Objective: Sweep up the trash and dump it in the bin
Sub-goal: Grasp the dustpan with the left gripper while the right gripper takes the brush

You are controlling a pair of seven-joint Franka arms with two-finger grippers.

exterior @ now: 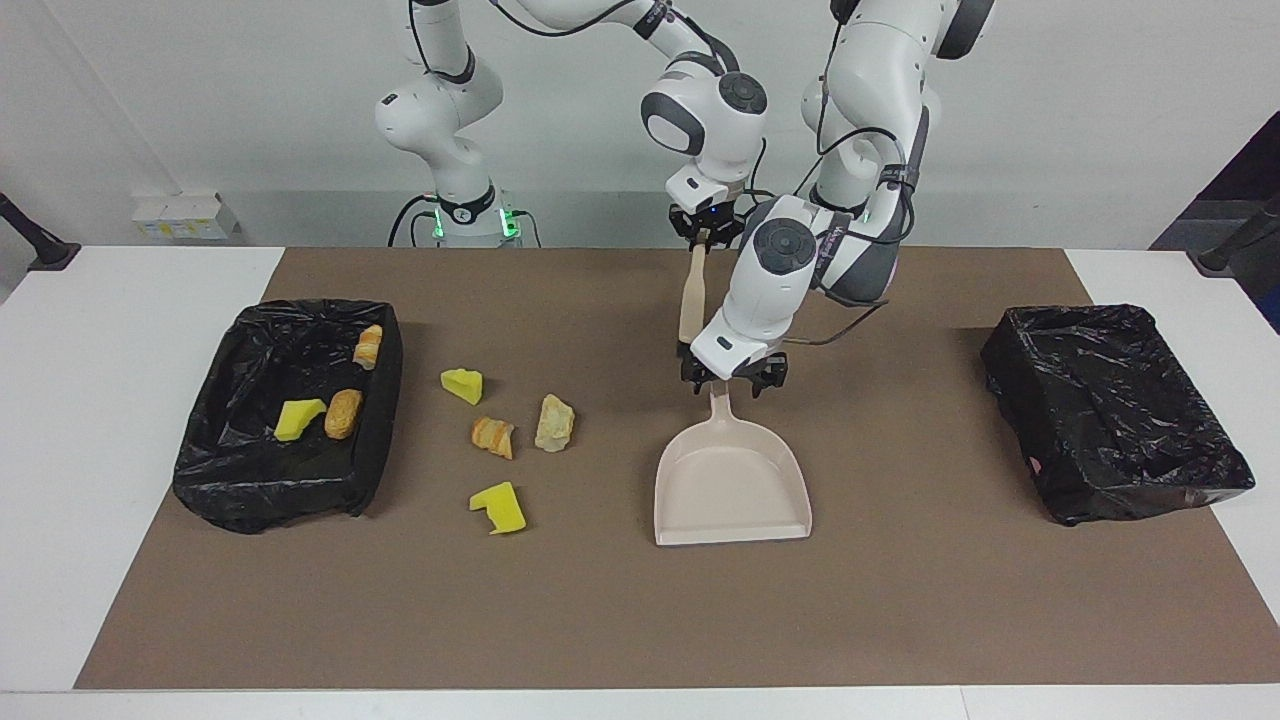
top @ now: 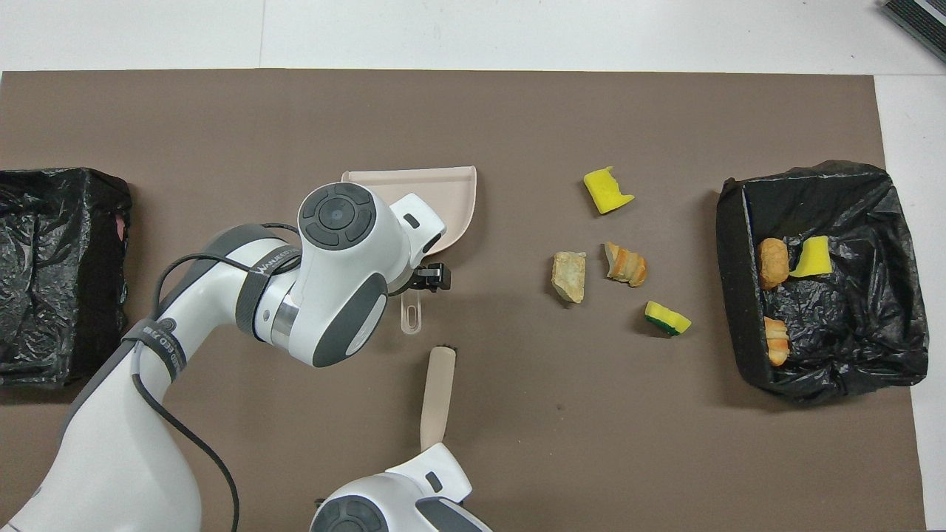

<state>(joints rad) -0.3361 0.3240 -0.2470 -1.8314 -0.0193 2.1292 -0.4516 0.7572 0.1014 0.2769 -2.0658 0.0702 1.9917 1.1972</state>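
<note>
At frame center, the right gripper stood clamped on the brush handle, lifted off the mat. The left gripper, fingers apart, hung at the dustpan handle, contact unclear. Four trash scraps lay mid-left; three sat in the bin at left.

Brown mat covers most of a white table, whose bare top shows as a border around the mat. A black-lined bin sits on the mat at the left arm's end of the table. A small white box rests by the wall past the right arm's end.
</note>
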